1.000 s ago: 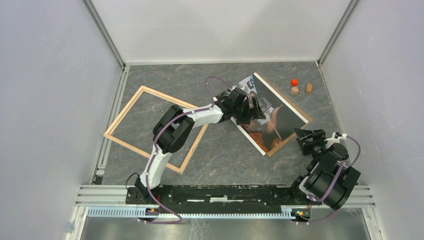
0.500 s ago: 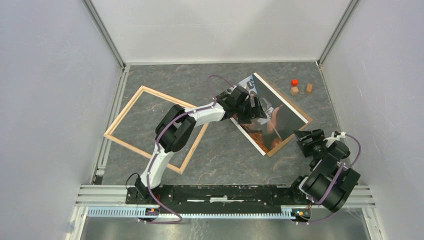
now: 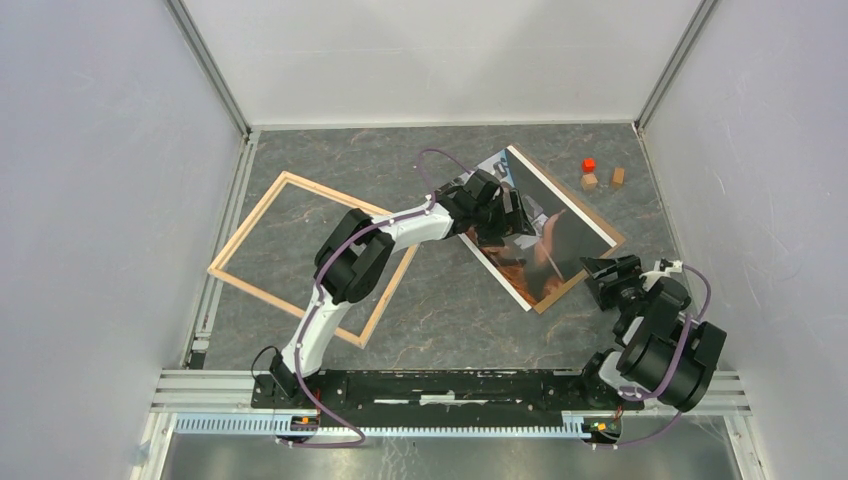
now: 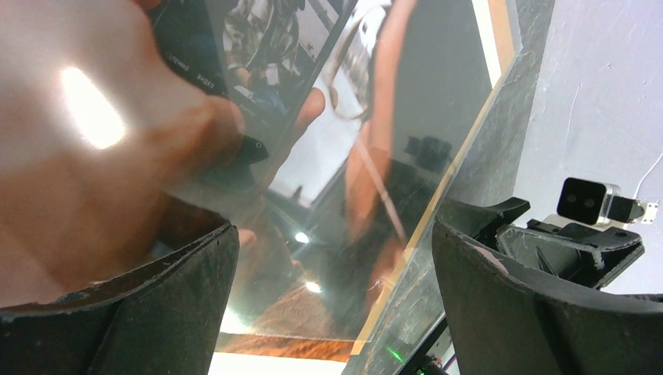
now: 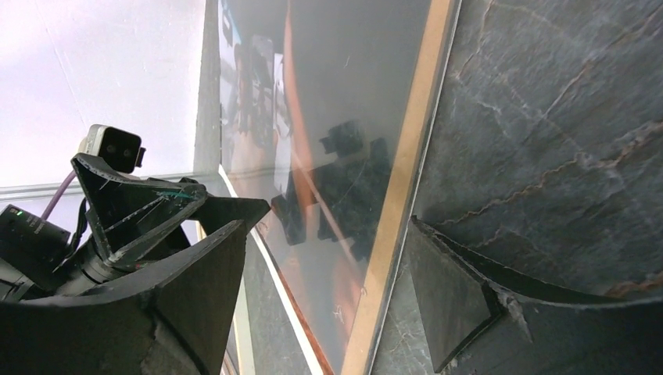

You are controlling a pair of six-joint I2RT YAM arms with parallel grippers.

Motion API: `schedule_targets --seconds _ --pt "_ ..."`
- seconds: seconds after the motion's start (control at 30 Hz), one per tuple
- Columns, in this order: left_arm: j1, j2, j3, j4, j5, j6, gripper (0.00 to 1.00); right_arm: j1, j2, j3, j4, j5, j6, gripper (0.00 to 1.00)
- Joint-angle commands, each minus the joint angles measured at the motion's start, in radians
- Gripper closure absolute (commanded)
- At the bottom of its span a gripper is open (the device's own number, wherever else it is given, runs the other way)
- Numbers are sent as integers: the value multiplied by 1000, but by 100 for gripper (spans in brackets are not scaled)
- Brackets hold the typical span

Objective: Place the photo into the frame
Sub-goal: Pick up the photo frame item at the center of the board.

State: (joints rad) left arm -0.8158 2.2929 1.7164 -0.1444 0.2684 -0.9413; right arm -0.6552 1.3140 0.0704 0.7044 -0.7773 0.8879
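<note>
Since a second ago the right gripper (image 3: pixel 600 271) has edged from 4 o'clock toward the near right corner of the photo (image 3: pixel 560 235), while the left arm has barely shifted. The photo lies flat at about 3 o'clock on the table, on a brown backing board (image 5: pixel 410 156) that shows as a thin strip along its edge. The frame (image 3: pixel 248 223) lies well apart at 9 o'clock, wood side up and empty. Both claws stand wide and hold nothing: the left gripper (image 4: pixel 328 258) hangs just over the glossy print, and the right one straddles the board's edge in its wrist view. Closing there could pinch board and print together, or catch the board alone, so the wrong sheet would travel. A push from the left fingers could slide or crease the thin print. With both grippers at one sheet, they could also knock together. Small white lettering on the print in the left wrist view is too blurred to read; no brand shows.
</note>
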Motion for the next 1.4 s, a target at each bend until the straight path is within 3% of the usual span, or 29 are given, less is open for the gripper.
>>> schedule_targets --seconds 0.0,0.47,0.53,0.63,0.7,0.97,1.1,1.37 --pt "-3 64 43 -104 -10 45 0 31 21 -50 -14 1 55 20" --pt "-5 62 45 -103 -8 56 0 32 -184 -44 -109 -16 77 22" --pt "-10 56 45 -106 -19 68 0 33 -205 -23 -183 -7 38 22" --pt "-20 54 45 -105 -22 74 0 32 -244 86 -426 82 -146 21" --pt "-19 75 66 -110 16 67 0 32 -273 113 -477 123 -185 20" --pt "-41 85 117 -163 -1 118 0 28 -277 183 -530 256 -276 19" --pt "-63 72 124 -177 -41 155 0 28 -251 204 -455 224 -260 18" --pt "-63 90 155 -193 -44 152 0 29 -119 322 -414 348 -241 17"
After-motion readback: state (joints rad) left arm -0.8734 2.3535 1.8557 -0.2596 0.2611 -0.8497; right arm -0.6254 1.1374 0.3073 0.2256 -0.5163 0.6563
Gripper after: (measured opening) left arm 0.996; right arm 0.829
